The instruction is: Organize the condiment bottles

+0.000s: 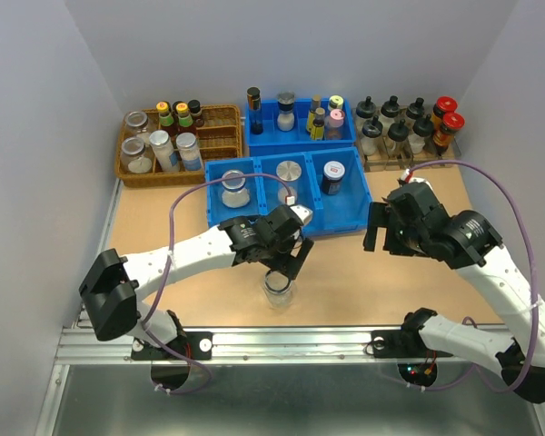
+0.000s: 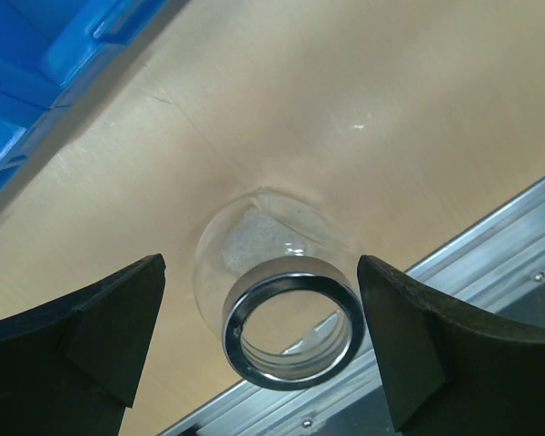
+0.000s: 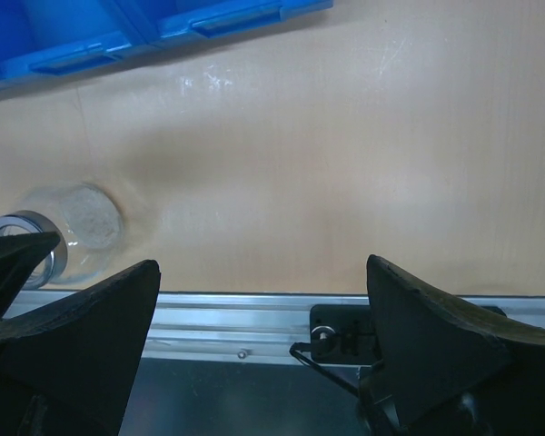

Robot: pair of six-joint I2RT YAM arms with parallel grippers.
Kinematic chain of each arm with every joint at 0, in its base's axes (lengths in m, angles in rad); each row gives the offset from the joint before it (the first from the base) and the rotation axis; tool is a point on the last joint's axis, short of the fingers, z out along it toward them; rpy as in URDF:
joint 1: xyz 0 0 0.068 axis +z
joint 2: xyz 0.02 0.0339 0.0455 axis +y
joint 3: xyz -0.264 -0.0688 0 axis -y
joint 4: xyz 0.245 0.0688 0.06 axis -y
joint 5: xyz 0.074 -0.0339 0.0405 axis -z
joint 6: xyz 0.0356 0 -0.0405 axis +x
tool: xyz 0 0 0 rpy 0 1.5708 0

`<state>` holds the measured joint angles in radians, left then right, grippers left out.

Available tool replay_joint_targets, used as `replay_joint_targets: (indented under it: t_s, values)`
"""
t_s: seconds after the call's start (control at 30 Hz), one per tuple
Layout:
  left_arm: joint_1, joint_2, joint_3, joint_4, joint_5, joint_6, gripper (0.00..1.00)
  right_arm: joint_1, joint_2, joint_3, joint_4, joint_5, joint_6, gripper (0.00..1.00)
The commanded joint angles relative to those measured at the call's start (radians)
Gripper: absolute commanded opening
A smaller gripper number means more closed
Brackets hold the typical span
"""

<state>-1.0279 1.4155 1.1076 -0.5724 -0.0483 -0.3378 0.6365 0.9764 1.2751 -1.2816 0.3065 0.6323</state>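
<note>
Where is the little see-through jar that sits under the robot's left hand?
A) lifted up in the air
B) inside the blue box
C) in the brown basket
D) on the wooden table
D: the clear jar stands on the bare table near its front edge, with the left gripper open around it and not gripping it.

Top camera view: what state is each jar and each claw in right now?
Loose clear jar: upright, lidless, on the table.
Second clear jar: upright, left compartment of blue tray.
Silver-lidded jar: upright, middle compartment.
Dark jar: capped, right compartment.
Left gripper: open, straddling the loose jar.
Right gripper: open, empty.
</note>
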Motion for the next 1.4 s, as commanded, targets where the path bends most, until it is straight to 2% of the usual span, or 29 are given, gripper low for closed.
replay_joint_targets:
  t_s: [0.0,0.27,0.57,1.07,1.13,1.2,1.27,1.33,1.37]
  values:
    - [-0.020,0.022,0.029,-0.035,-0.062,0.026,0.99,0.005,-0.028,0.006,-0.019,0.006,0.017,1.00]
    - [-0.086,0.008,0.028,-0.093,-0.010,0.011,0.99,0.005,-0.038,-0.006,-0.027,0.009,0.020,1.00]
    - [-0.090,-0.010,0.064,-0.142,0.008,0.016,0.99,0.005,-0.031,-0.010,-0.025,0.014,0.014,1.00]
    - [-0.093,-0.004,-0.012,-0.126,0.034,0.036,0.97,0.005,-0.041,-0.019,-0.025,0.013,0.029,1.00]
    - [-0.092,-0.003,-0.037,-0.113,0.044,0.037,0.94,0.005,-0.042,-0.023,-0.025,0.016,0.032,1.00]
    - [-0.092,-0.004,-0.055,-0.112,0.044,0.033,0.86,0.005,-0.045,-0.023,-0.025,0.017,0.033,1.00]
    - [-0.092,-0.012,-0.064,-0.106,0.044,0.025,0.72,0.005,-0.048,-0.026,-0.025,0.020,0.037,1.00]
    - [-0.093,-0.024,-0.065,-0.106,0.044,0.019,0.56,0.005,-0.048,-0.028,-0.025,0.019,0.038,1.00]
    - [-0.092,-0.029,-0.054,-0.109,0.041,0.011,0.33,0.005,-0.047,-0.028,-0.025,0.017,0.040,1.00]
